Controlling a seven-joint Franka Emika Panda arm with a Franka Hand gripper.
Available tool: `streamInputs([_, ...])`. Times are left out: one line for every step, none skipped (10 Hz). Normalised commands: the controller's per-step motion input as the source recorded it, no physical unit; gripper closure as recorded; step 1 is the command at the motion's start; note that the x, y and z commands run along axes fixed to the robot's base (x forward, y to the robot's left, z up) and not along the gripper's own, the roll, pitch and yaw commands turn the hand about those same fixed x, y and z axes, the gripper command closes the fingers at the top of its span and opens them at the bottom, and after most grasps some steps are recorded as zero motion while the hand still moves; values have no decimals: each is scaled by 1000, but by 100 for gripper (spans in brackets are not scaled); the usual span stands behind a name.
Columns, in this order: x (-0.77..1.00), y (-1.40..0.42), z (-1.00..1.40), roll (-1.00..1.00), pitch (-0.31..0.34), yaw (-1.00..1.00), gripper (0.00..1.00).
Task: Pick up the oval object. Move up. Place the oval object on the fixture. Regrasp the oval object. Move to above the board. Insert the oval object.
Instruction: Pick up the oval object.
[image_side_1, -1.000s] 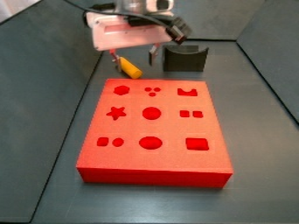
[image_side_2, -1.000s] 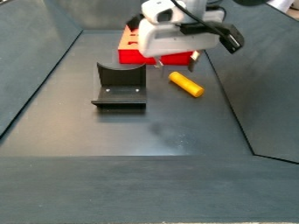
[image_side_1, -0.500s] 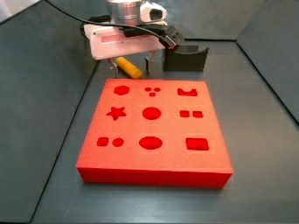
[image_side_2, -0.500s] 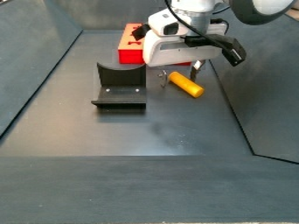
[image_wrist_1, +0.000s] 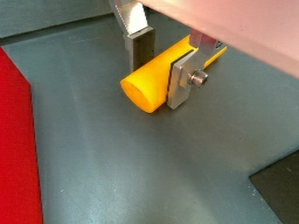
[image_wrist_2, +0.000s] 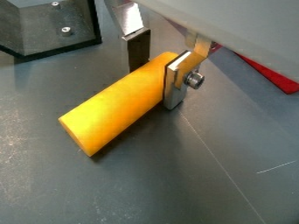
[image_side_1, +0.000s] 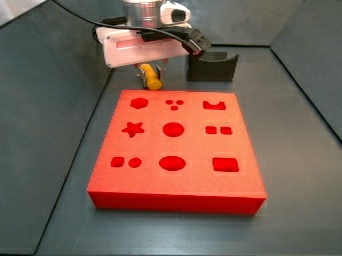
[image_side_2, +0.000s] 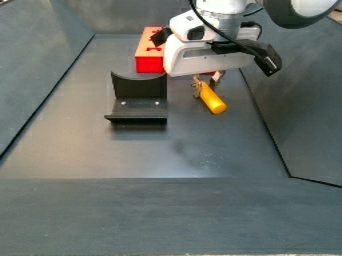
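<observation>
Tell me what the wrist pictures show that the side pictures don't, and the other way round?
Only the wrist views show up close the flat silver fingers on either side of the smooth yellow-orange plastic peg lying on the floor. Only the side views show the bright red board's shaped cutouts and the whole dark L-shaped fixture. Both show the pincer down at the peg.
</observation>
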Motion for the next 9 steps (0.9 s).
streamInputs([0,0,0,0,0,0,100])
streamInputs([0,0,0,0,0,0,100])
streamInputs([0,0,0,0,0,0,100])
streamInputs([0,0,0,0,0,0,100])
streamInputs([0,0,0,0,0,0,100])
streamInputs([0,0,0,0,0,0,100])
streamInputs([0,0,0,0,0,0,100])
streamInputs([0,0,0,0,0,0,100])
streamInputs([0,0,0,0,0,0,100])
